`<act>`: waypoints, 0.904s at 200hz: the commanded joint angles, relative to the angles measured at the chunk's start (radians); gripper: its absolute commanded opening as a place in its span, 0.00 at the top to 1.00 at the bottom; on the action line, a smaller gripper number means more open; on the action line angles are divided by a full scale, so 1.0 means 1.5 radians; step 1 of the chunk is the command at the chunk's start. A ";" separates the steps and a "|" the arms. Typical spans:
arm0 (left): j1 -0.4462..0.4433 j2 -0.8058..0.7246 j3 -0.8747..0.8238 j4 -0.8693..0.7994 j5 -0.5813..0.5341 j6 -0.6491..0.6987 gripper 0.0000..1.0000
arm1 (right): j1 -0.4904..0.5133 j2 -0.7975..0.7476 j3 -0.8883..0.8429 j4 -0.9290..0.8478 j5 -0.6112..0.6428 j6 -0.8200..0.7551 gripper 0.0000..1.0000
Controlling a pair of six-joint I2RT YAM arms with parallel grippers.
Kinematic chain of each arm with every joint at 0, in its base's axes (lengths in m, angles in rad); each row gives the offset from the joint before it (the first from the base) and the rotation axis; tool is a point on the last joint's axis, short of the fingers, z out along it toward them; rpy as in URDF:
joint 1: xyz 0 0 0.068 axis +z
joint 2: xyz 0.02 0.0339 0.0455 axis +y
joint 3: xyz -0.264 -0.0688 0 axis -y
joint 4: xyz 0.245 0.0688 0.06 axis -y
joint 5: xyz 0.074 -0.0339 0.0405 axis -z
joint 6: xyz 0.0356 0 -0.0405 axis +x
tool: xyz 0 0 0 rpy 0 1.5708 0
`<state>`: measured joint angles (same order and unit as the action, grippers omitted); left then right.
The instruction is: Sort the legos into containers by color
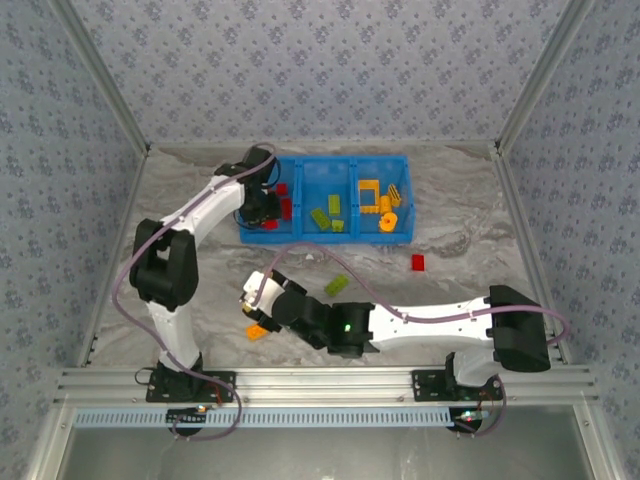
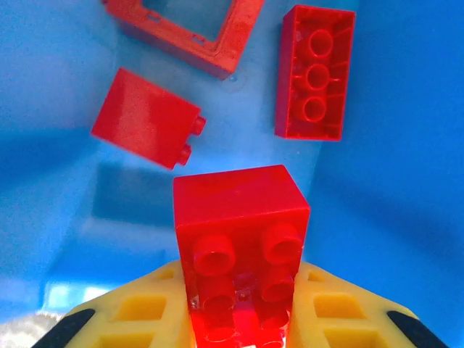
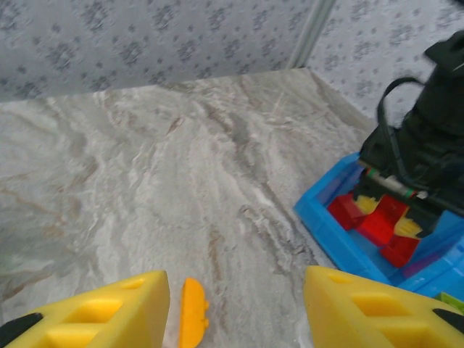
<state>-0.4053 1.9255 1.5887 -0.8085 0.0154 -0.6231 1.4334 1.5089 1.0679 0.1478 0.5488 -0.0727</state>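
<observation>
The blue bin [image 1: 330,238] stands at the back, its containers side by side. My left gripper [image 1: 262,205] hangs in the left container, shut on a red brick [image 2: 239,239] with its studs toward the camera. Below it lie a red block [image 2: 148,116], a long red brick [image 2: 313,72] and a red frame [image 2: 196,29]. Green legos [image 1: 327,215] fill the middle container, orange ones [image 1: 380,200] the right. My right gripper [image 3: 235,312] is open well above the table, an orange piece [image 3: 192,319] just inside its left finger.
A green brick [image 1: 337,285] and a red brick [image 1: 418,262] lie loose on the marble table in front of the bin. The orange piece [image 1: 257,330] sits near the table's front left. Papered walls enclose the table.
</observation>
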 commanded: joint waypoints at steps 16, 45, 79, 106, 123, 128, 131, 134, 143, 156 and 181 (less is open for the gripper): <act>0.015 0.046 0.052 -0.012 -0.001 0.040 0.76 | -0.005 -0.003 0.019 0.016 0.047 0.043 0.46; 0.022 0.064 0.050 -0.005 0.012 0.041 0.67 | -0.010 -0.009 0.010 0.009 0.051 0.064 0.45; 0.021 0.041 0.048 -0.009 0.024 0.038 0.55 | -0.021 -0.019 -0.001 -0.004 0.055 0.091 0.43; 0.022 0.007 0.050 -0.016 0.022 0.036 0.54 | -0.034 -0.042 -0.022 -0.009 0.051 0.114 0.43; 0.022 -0.014 0.058 -0.029 0.012 0.032 0.54 | -0.041 -0.060 -0.030 -0.014 0.048 0.120 0.43; 0.021 -0.023 0.060 -0.030 0.012 0.030 0.53 | -0.042 -0.064 -0.031 -0.017 0.050 0.121 0.43; 0.021 -0.029 0.060 -0.030 0.012 0.029 0.53 | -0.043 -0.068 -0.032 -0.019 0.050 0.121 0.43; 0.021 -0.036 0.060 -0.030 0.012 0.028 0.53 | -0.044 -0.070 -0.033 -0.020 0.051 0.121 0.43; 0.021 -0.058 0.058 -0.030 0.010 0.021 0.52 | -0.046 -0.079 -0.038 -0.022 0.052 0.121 0.43; 0.021 -0.098 0.052 -0.033 -0.001 0.009 0.51 | -0.055 -0.093 -0.046 -0.025 0.046 0.127 0.43; 0.021 -0.221 0.010 -0.038 -0.033 -0.017 0.50 | -0.078 -0.120 -0.058 -0.042 0.000 0.138 0.43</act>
<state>-0.3729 1.7981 1.6371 -0.8345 0.0185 -0.6041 1.3468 1.3766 1.0023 0.1272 0.5926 0.0967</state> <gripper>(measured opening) 0.490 0.570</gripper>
